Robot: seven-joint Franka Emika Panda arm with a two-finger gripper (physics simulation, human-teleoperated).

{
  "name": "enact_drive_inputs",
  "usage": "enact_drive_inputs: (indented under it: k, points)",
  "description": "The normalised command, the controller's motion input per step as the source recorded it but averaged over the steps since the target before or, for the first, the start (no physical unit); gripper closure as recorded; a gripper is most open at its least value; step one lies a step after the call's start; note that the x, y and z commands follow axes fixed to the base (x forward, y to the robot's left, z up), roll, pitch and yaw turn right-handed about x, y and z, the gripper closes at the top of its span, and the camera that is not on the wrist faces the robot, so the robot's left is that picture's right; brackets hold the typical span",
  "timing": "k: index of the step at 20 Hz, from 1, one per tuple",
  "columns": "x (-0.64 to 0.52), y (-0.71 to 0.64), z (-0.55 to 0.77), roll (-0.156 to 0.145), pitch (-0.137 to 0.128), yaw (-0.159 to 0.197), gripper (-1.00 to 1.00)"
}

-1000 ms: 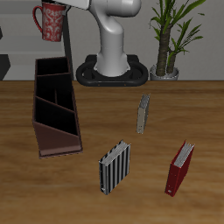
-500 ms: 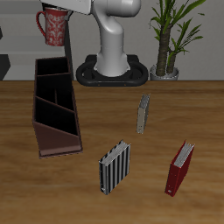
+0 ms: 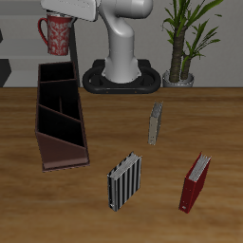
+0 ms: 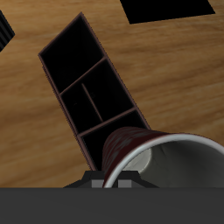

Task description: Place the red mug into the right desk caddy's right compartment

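Observation:
My gripper point(image 3: 65, 15) is shut on the rim of the red mug point(image 3: 58, 36) and holds it in the air, handle pointing away from the robot's base. The mug hangs well above the table, over or just behind the back end of the right desk caddy point(image 3: 59, 114), a long dark maroon box lying on the table. In the wrist view the mug point(image 4: 140, 150) shows its grey inside, and the caddy point(image 4: 91, 87) lies below with its cells open. The mug covers part of the end cell nearest it. The gripper point(image 4: 117, 180) shows as a grey block with its fingertips at the mug's rim.
A small grey book point(image 3: 155, 122) stands mid-table. A striped book point(image 3: 124, 182) and a red book point(image 3: 195, 181) stand nearer the front edge. The robot's base point(image 3: 121, 74) and a potted plant point(image 3: 183, 47) are at the back.
The gripper has come down a little with the mug, which now hangs lower and slightly nearer the caddy. Nothing else has moved.

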Motion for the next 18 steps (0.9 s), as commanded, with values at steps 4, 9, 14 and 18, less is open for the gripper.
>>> enact_drive_inputs:
  k: [4, 9, 14, 18]
  points:
    - [-0.01, -0.03, -0.14, -0.001, 0.010, -0.028, 1.00]
    - [-0.02, -0.13, -0.19, -0.014, 0.018, -0.072, 1.00]
    - [0.06, -0.09, -0.24, -0.011, 0.013, -0.035, 1.00]
    - [0.06, 0.02, -0.20, 0.000, 0.018, -0.021, 1.00]
